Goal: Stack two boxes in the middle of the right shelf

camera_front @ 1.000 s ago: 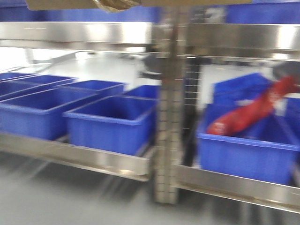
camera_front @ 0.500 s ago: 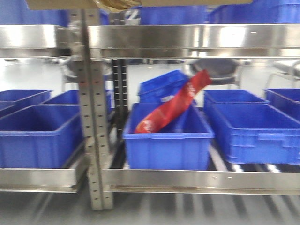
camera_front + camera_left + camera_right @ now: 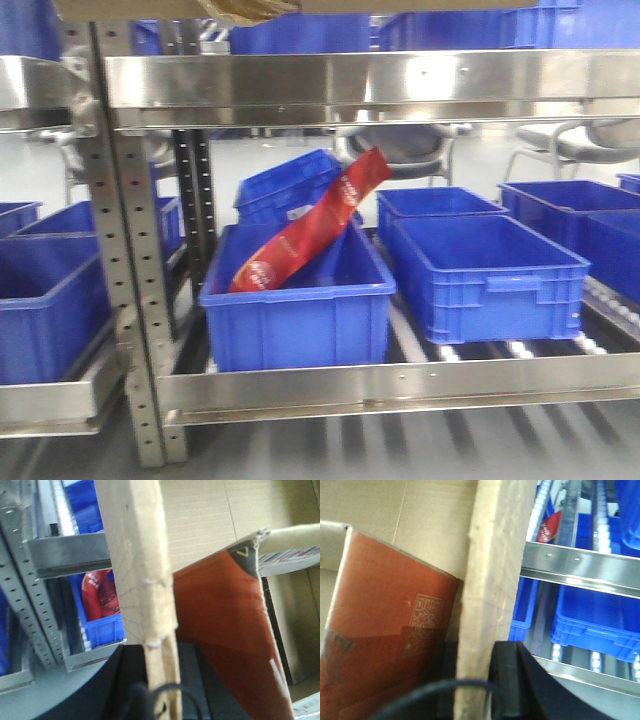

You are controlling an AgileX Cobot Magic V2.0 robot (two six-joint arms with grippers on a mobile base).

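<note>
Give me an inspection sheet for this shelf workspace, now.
Surface: steel shelf, shiny front rail, blue bins on the level below.
Job's things: cardboard box held up, red printed carton inside; a second one not made out.
Clutter: red packet leaning in one bin.
Grippers: left pincer and right pincer each clamped on a box wall.
Cables: black cable by the right pincer.
Surroundings: chairs behind the rack.

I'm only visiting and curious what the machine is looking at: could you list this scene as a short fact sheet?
Held: cardboard box, wall edges pinched by left gripper and right gripper
Beside the wall: red-brown carton with a QR code
Ahead: stainless steel shelf, shiny front rail
Lower level: blue bins, one holding a tilted red packet
Background: grey chairs
</note>
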